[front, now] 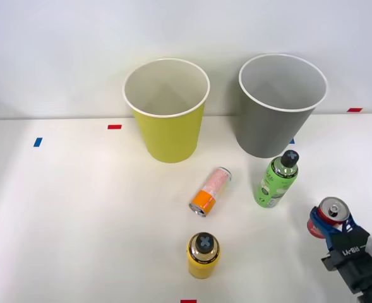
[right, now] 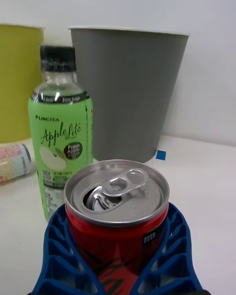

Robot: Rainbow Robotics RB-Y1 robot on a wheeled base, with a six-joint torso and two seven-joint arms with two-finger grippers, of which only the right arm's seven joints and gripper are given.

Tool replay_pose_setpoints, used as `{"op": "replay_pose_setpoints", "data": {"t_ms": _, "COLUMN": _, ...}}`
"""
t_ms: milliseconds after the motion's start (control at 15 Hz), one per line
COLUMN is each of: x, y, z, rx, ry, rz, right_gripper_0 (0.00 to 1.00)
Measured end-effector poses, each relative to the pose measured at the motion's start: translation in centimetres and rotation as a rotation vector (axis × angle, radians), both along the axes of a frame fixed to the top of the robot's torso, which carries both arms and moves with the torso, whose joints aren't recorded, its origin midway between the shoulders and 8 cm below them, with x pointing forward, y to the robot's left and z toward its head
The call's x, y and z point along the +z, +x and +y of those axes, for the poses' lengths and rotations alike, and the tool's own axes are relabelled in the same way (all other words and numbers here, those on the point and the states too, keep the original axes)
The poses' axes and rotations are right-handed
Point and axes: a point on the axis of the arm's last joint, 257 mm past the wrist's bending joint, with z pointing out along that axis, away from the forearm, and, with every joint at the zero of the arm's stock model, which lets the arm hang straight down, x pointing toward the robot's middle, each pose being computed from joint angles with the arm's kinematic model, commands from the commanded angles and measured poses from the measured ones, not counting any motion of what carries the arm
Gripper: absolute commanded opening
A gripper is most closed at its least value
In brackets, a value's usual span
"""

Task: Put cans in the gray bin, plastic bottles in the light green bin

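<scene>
My right gripper (front: 330, 223) (right: 118, 260) is shut on the short red can (front: 331, 211) (right: 117, 211), which is held upright above the table's near right with its opened silver top showing. The green bottle (front: 276, 181) (right: 61, 147) stands upright just ahead and to the left of it, in front of the gray bin (front: 273, 129) (right: 132, 93). The slim orange-and-pink can (front: 210, 191) (right: 12, 163) lies on its side mid-table. Nearer the front, the yellow bottle (front: 203, 255) stands upright. The light green bin (front: 169, 137) (right: 17, 78) stands left of the gray one.
Both bins stand at the back of the white table against a pale wall. Small tape marks lie on the tabletop: blue (front: 38, 142), red (front: 114, 126), red (front: 354, 110), and blue (right: 161, 155) by the gray bin's base. The table's right corner curves away near the gripper.
</scene>
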Motion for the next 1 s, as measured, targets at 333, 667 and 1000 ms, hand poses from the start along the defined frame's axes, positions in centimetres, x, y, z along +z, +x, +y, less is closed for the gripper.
{"op": "replay_pose_setpoints", "data": {"t_ms": 333, "x": 7.9, "y": 2.8, "z": 0.9, "rx": 0.011, "ry": 0.130, "rz": 0.016, "right_gripper_0": 0.00}}
{"op": "replay_pose_setpoints", "data": {"t_ms": 667, "x": 14.9, "y": 5.2, "z": -0.1, "rx": -0.006, "ry": 0.116, "rz": -0.075, "right_gripper_0": 0.00}}
{"op": "replay_pose_setpoints", "data": {"t_ms": 1000, "x": 21.6, "y": 8.7, "z": 3.9, "rx": 0.062, "ry": 0.201, "rz": -0.149, "right_gripper_0": 0.00}}
